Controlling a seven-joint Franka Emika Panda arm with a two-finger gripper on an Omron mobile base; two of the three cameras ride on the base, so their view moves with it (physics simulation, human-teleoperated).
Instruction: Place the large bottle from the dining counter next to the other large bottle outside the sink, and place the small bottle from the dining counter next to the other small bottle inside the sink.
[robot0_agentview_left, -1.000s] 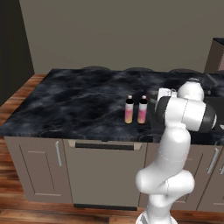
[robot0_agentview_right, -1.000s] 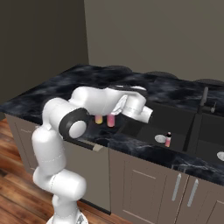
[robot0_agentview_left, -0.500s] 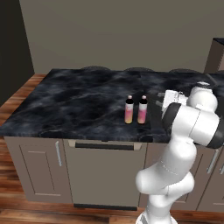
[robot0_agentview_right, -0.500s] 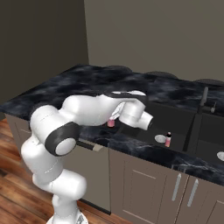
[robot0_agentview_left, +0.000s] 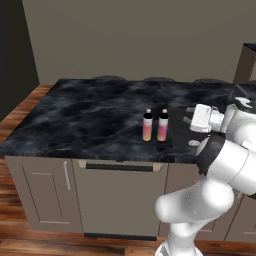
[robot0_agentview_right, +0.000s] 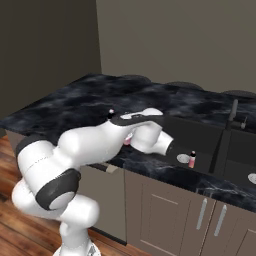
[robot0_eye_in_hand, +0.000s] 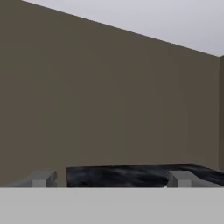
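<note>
- Progress looks about halfway: you see two bottles (robot0_agentview_left: 155, 125) with dark caps and pink-to-yellow bodies standing upright side by side, nearly touching, on the black marble worktop (robot0_agentview_left: 90, 115), and neither is lifted.
- Both look almost the same height in the left base view, so both count as large.
- Inside the sink (robot0_agentview_right: 235, 150) in the right base view, a small pink bottle (robot0_agentview_right: 191, 159) stands beside a pale round object (robot0_agentview_right: 183, 158); whether this is one of the reference bottles you cannot say for sure.
- Your hand (robot0_eye_in_hand: 109, 178) is open, its two grey fingertips (robot0_eye_in_hand: 41, 178) spread wide with nothing between them; it looks level across the worktop toward the brown wall (robot0_eye_in_hand: 109, 96).
- In the left base view the hand (robot0_agentview_left: 192, 120) sits to the right of the two bottles, apart from them.
- Compared with a second ago, the arm has swung: its elbow now bulges further toward the cameras and the wrist has moved further right of the pair. The bottles have not shifted.
- Only the small bottle is left: grasp it, carry it into the sink.
</note>
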